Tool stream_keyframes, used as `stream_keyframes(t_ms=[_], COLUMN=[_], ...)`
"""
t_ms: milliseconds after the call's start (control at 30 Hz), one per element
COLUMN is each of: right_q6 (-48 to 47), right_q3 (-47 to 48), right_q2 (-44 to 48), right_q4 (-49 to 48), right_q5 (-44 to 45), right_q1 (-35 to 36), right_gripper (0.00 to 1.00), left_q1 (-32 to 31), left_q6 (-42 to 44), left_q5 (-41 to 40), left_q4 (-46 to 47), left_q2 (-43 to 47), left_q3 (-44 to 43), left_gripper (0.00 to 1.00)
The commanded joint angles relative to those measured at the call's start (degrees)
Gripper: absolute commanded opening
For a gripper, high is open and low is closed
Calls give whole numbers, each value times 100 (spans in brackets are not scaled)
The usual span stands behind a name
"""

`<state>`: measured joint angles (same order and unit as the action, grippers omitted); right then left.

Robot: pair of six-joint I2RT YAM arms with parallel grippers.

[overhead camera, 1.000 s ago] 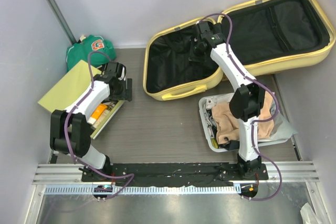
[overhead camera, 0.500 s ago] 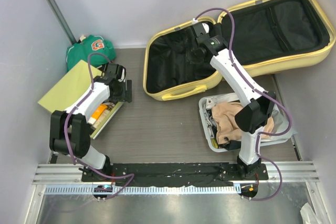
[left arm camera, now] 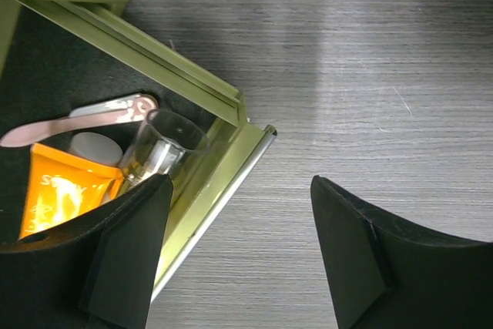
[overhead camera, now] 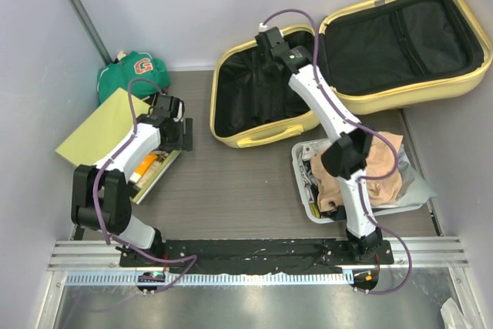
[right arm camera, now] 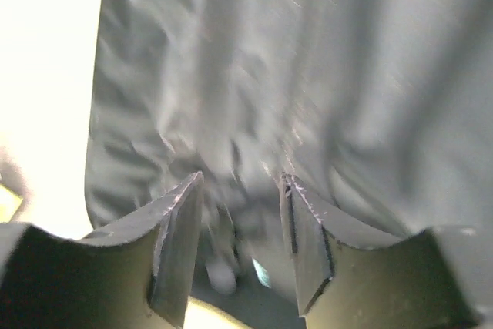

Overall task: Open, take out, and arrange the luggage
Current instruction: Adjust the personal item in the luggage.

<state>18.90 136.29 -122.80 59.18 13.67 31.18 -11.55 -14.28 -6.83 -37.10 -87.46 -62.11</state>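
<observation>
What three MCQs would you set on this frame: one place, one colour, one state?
1. Where are the right arm's jaws?
A. Over the left half of the open luggage
B. Over its right half
C. Outside it altogether

2. What colour is the cloth bundle in the far left corner?
A. Red
B. Green
C. Blue

3. How do the left arm's jaws stand?
A. Open, with nothing between them
B. Shut tight and empty
C. Shut on something

Answers:
1 A: the top view puts that wrist over the left half, and the right wrist view shows black lining just beyond the jaws.
2 B: the top view shows it green, with a letter badge.
3 A: in the left wrist view, only bare table and a green rim show in the wide gap.
</observation>
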Motion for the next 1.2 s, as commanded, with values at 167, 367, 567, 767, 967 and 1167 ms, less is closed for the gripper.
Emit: stream_keyframes(t_ms=[167, 367, 567, 767, 967, 1167], right_q6=[-307, -255, -61, -140, -175, -412], right_q3=[557, 197, -409, -744, -894, -613], right_q2=[-1501, -1554, -1203, -1071, -1122, -1580], right_q4=[-372, -196, -117, 6, 68, 120], right_q5=[-1130, -990, -734, -989, -1120, -2192], right_q1=[-103, -112, -112, -95, -94, -165], right_gripper=[48, 47, 49, 55, 57, 45], left_q1=[21, 21, 21, 21, 21, 21], left_q6=[479, 506, 453, 426, 400, 426], left_q5=[-398, -451, -389, -337, -310, -389], left_q4=[-51, -104, -104, -113, -104, -183], left_q2=[546, 704, 932, 1056, 1108, 1179], left_q3=[-293, -197, -12, 155, 181, 137], left_gripper=[77, 77, 78, 78, 78, 78])
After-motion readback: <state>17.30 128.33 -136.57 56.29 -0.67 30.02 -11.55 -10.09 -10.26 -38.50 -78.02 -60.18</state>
